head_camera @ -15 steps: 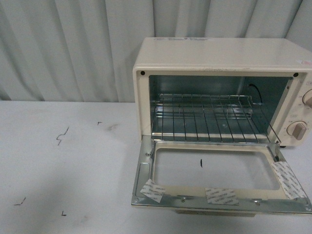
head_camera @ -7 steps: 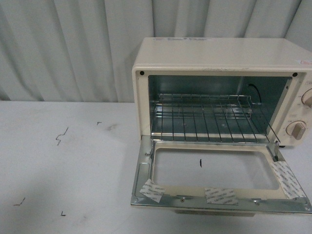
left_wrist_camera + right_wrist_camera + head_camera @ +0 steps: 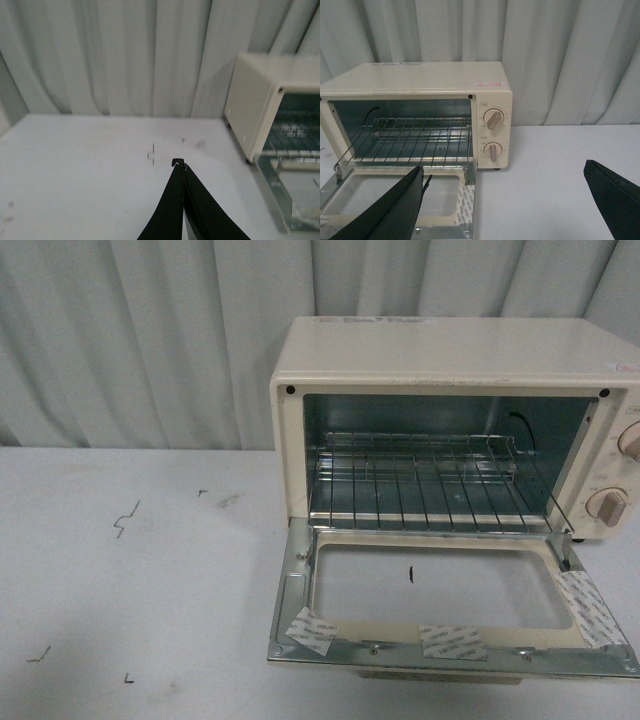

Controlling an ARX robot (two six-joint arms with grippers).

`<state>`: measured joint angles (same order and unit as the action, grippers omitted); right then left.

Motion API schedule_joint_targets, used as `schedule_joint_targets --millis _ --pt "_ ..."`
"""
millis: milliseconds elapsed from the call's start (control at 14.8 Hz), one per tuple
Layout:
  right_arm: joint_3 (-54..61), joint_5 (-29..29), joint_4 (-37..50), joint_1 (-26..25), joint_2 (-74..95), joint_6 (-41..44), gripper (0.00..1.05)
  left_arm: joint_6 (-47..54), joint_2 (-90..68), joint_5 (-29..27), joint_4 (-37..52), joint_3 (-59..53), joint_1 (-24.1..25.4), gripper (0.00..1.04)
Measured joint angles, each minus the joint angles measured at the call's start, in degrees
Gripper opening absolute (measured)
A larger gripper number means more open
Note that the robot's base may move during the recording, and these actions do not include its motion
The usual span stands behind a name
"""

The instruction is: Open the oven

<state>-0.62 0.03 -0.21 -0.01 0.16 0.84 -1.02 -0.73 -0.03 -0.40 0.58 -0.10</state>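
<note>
The oven [image 3: 450, 370] is seen on the counter [image 3: 130, 580] with its door [image 3: 440, 640] dropped flat and the rack [image 3: 420, 485] exposed; the task is judged done. The left end effector [image 3: 181, 165] is pressed together, the right end effector [image 3: 505, 185] spread, both clear of it.
</note>
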Motion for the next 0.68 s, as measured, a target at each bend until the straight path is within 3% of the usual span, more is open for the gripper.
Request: schedule_joint_targets --millis 339,678 --pt "0.0 0.0 0.0 0.0 0.0 0.0 0.98 0.0 0.3 0.0 0.2 0.0 0.1 0.03" --pt "0.0 0.0 0.0 0.0 0.0 0.0 0.98 0.0 0.3 0.0 0.2 0.0 0.1 0.61"
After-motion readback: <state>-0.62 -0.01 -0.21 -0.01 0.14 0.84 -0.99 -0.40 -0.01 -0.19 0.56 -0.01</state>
